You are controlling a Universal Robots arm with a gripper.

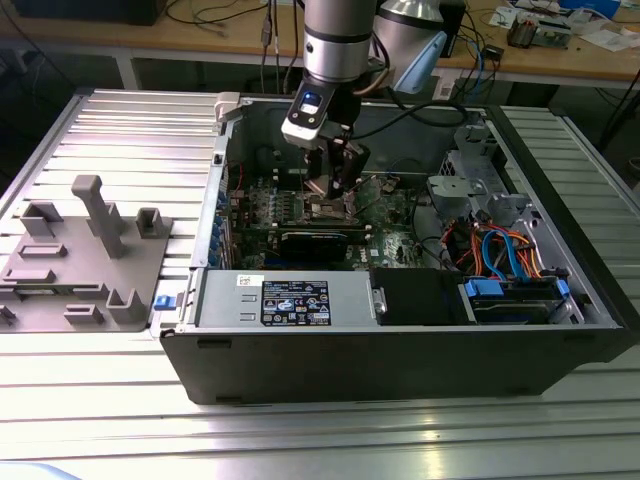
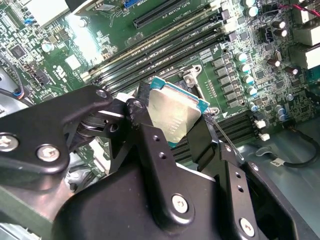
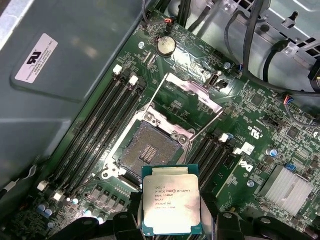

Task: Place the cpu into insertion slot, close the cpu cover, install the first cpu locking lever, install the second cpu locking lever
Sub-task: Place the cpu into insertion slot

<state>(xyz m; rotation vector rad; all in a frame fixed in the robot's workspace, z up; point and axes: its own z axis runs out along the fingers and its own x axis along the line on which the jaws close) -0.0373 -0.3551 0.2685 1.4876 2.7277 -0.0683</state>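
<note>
The cpu (image 3: 171, 200), a flat square chip with a silver-grey top and a green rim, hangs between the black fingers (image 2: 145, 130) of my gripper (image 2: 174, 119), which is shut on two of its opposite edges. It hovers just beside and above the insertion slot (image 3: 145, 148), whose dark centre lies bare on the green board. The cpu cover (image 3: 194, 96) stands swung up at the slot's far side, and thin wire levers stick up along it. In the exterior view my gripper (image 1: 330, 190) reaches down into the open computer case over the slot (image 1: 325, 208).
Long black memory slots (image 3: 102, 122) flank the socket on both sides. A black graphics card (image 1: 315, 240), a labelled power supply (image 1: 290, 300) and a drive cage with blue and orange cables (image 1: 505, 250) fill the case. A grey fixture (image 1: 85, 250) sits on the table at the exterior view's left.
</note>
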